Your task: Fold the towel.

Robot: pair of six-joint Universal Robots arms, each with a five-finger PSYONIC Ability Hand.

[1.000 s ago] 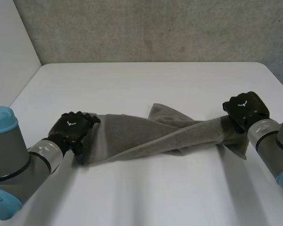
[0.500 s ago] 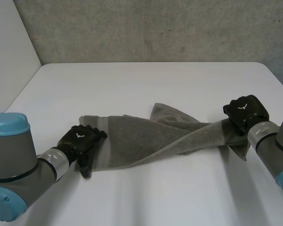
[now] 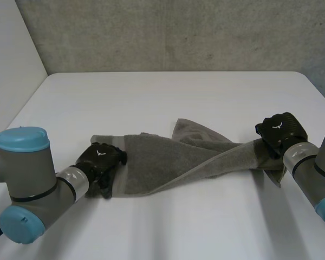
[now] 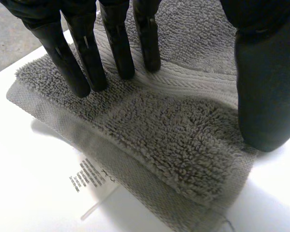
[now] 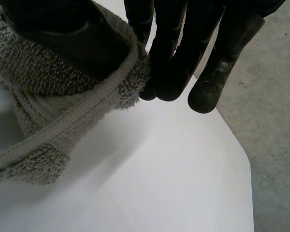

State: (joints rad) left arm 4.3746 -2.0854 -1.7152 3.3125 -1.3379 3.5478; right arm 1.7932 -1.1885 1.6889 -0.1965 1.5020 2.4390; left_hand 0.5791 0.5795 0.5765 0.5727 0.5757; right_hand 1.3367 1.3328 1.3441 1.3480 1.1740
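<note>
1. The grey towel (image 3: 162, 160) stretches across the near half of the white tabletop (image 3: 168, 97), twisted midway.
2. The left hand (image 3: 100, 157) rests on the towel's doubled left end, with straight fingers (image 4: 118, 48) pressing flat on the pile and the thumb (image 4: 263, 87) at its edge.
3. The right hand (image 3: 279, 129), near the tabletop's right edge, pinches the towel's other end between thumb and fingers.
4. A white care label (image 4: 87, 175) pokes out beneath the left end.

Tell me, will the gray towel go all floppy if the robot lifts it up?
Probably floppy: the towel twists and droops between the left hand and the right hand. Its fuzzy loops likely grip rather than slip. It looks soft, so it shouldn't break.
</note>
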